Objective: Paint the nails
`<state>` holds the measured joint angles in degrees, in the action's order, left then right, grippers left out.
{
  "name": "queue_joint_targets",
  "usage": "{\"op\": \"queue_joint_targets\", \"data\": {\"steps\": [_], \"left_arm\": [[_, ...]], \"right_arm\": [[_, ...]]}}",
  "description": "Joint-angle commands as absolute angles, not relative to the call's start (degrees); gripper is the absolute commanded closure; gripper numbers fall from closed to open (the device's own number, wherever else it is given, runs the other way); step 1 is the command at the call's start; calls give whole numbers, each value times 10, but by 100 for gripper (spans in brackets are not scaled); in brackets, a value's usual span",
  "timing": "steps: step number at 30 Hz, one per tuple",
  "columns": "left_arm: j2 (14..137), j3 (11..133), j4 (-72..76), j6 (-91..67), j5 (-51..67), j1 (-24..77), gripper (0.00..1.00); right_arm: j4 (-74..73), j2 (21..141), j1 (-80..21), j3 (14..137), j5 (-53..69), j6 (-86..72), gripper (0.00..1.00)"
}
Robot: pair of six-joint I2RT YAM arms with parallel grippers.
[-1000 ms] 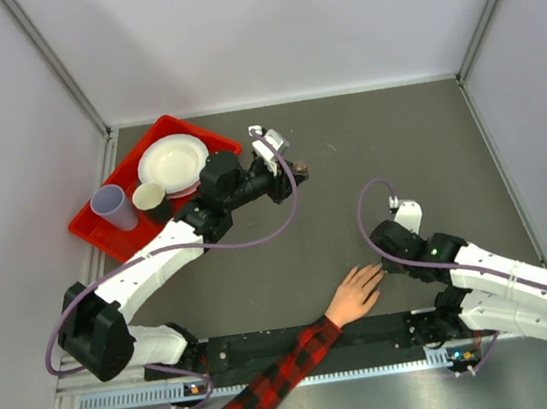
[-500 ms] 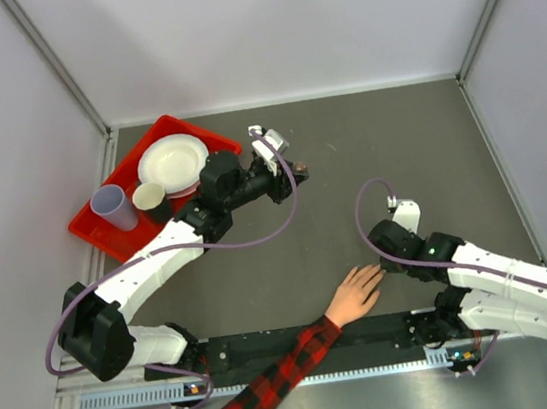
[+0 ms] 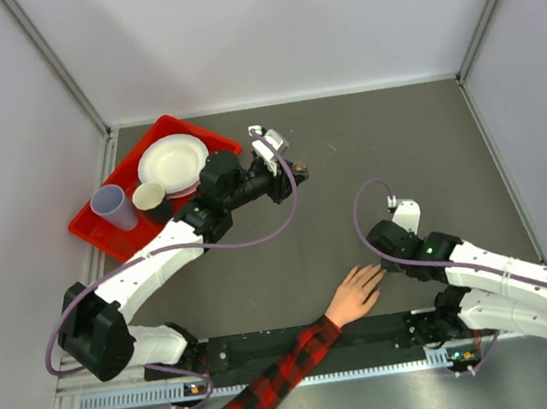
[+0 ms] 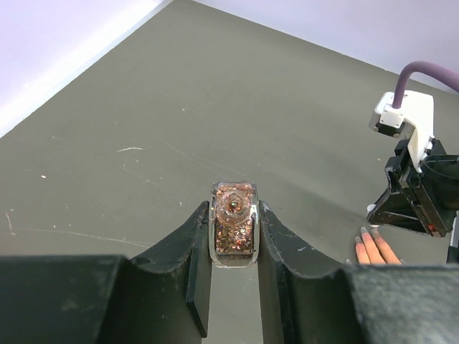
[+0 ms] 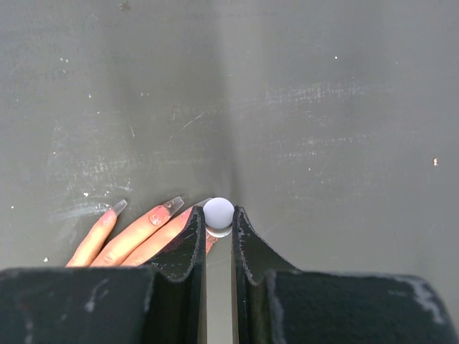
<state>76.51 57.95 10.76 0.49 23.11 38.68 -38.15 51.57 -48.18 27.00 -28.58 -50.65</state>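
A peach-coloured hand (image 3: 356,294) with a red-and-black plaid sleeve (image 3: 276,376) lies flat at the table's near edge. Its long, pale, clear nails (image 5: 171,206) show in the right wrist view and, small, in the left wrist view (image 4: 364,233). My right gripper (image 3: 387,266) is shut on a pale lilac round brush cap (image 5: 218,212), held right at the fingertips, over the finger nearest its left jaw. My left gripper (image 3: 292,170) is shut on an open bottle of copper glitter polish (image 4: 234,223), held above the table's middle, well away from the hand.
A red tray (image 3: 88,232) at the back left holds a white plate (image 3: 173,162), a lilac cup (image 3: 114,206) and a beige cup (image 3: 149,196). White walls enclose the grey table (image 3: 396,138) on three sides.
My right gripper has edged slightly towards the hand's fingertips with the cap. The left arm, the bottle and the hand have not moved.
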Motion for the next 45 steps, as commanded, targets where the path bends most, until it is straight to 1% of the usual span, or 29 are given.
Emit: {"op": "queue_joint_targets", "data": {"steps": [1, 17, 45], "left_arm": [[761, 590, 144, 4, 237, 384, 100], [760, 590, 143, 5, 236, 383, 100], [758, 590, 143, 5, 236, 383, 100]], "right_arm": [[-370, 517, -475, 278, -302, -512, 100], [-351, 526, -475, 282, -304, -502, 100], [-360, 537, -474, 292, -319, -499, 100]]}}
